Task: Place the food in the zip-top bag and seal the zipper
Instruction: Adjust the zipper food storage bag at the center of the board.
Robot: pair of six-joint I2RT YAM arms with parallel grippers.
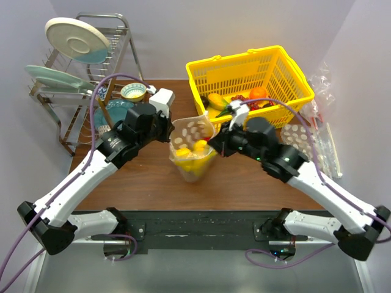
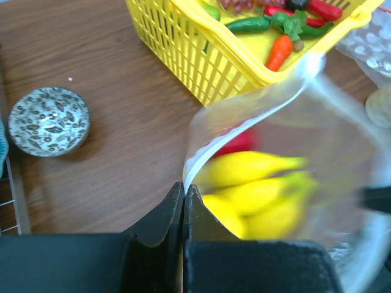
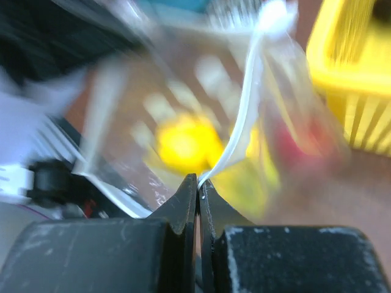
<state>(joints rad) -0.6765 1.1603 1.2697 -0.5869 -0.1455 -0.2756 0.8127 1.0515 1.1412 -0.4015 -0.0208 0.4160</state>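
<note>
Bright, even light — zip-top bag [image 3: 201,104] blurred at both wrists.

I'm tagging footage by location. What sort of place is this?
Probably a mock kitchen in a robot lab: a dish rack with plates, a yellow basket of toy produce, a wooden table.

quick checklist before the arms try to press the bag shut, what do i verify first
1. Left gripper holds the bag: ok, jaws shut on its edge.
2. Right gripper holds the bag: ok, jaws shut on the whitish strip.
3. Mouth closed: not ok, it gapes open at the top between the two grippers.
4. Bananas clear of the strip: ok, they sit low in the bag.
5. All the food inside: cannot tell. Bananas and something red show through the plastic, while a long green vegetable lies in the basket.
</note>
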